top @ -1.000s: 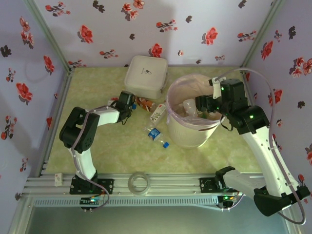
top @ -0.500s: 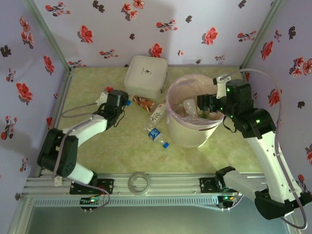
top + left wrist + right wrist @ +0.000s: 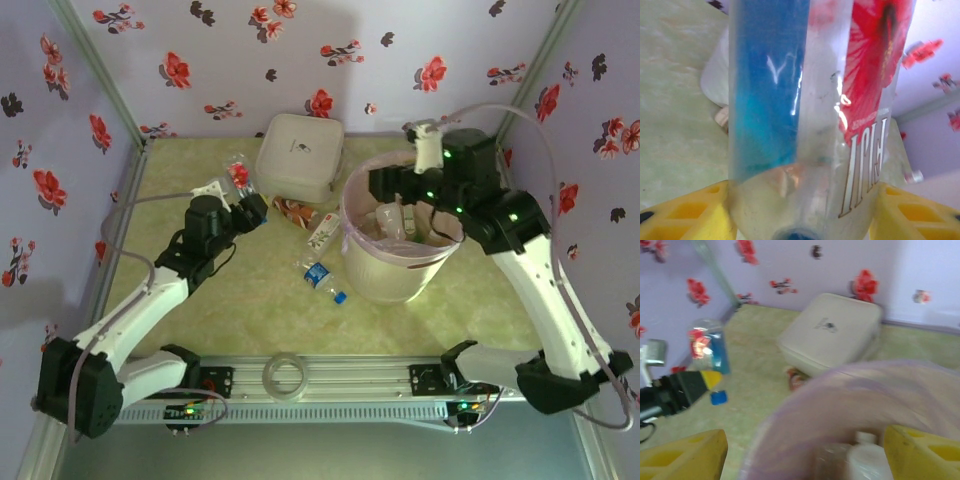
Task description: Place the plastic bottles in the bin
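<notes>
Lilac walls printed with red and dark flowers enclose a pale green marbled table [image 3: 230, 300].

Left gripper [image 3: 243, 205]: held above the far left part of the table, near the square white box [image 3: 298, 155]. Its yellow fingers [image 3: 685, 215] are closed on either side of a clear bottle [image 3: 238, 172]. This bottle has a blue and red flower-printed label and sticks up out of the grip, clear of the table. From the right wrist camera it shows against the left wall [image 3: 707, 347].

Right gripper [image 3: 385, 187]: hovering over the far left rim of the bin [image 3: 385, 285]. Its yellow fingertips [image 3: 680, 455] are spread wide with nothing between them, and the pink liner [image 3: 865, 385] lies below.

The cream-white bin stands right of the table's centre, just beside the box. Several bottles already lie inside it, among them a pale white-capped one [image 3: 390, 220].

Three bottles lie on the table to the left of the bin:
- A brown-orange bottle [image 3: 292, 212] lies by the near corner of the box.
- A white-labelled bottle [image 3: 322, 230] lies just beside the bin's wall.
- A blue-labelled bottle [image 3: 322, 277] with a blue cap lies near the bin's foot.

A clear tape ring [image 3: 285, 375] rests on the metal rail at the near edge, between the two arm bases.
</notes>
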### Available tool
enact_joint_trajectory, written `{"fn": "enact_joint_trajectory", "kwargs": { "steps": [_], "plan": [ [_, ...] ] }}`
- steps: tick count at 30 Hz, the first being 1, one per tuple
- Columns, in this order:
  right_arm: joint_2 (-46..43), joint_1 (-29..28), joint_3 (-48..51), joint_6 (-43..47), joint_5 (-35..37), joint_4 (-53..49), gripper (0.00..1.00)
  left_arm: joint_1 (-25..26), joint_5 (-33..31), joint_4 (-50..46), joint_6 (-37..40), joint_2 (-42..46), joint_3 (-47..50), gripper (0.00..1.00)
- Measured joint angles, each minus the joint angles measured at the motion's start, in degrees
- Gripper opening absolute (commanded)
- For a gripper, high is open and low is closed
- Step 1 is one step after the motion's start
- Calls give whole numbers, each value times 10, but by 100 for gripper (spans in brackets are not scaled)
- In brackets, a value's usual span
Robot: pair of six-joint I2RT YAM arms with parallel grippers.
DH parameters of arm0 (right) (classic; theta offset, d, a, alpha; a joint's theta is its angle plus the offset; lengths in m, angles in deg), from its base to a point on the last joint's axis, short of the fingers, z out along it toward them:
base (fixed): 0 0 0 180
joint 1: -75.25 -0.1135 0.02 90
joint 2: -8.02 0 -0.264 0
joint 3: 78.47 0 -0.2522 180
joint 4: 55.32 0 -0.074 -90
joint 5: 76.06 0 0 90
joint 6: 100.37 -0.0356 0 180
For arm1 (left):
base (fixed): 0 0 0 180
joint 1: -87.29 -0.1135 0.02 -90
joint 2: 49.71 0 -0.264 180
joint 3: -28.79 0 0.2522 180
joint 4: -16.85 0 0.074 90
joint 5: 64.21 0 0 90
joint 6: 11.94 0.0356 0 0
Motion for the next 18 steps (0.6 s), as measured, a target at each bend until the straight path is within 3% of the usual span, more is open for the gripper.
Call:
{"fn": "enact_joint_trajectory", "kwargs": {
  "steps": [7,18],
  "plan": [
    [132,-85,-85,-24,-57,50,85,1,103,1,65,66,34,27],
    [281,-109,-156,-46,-133,76,99,19,199,30,102,86,36,26]
  ]
}}
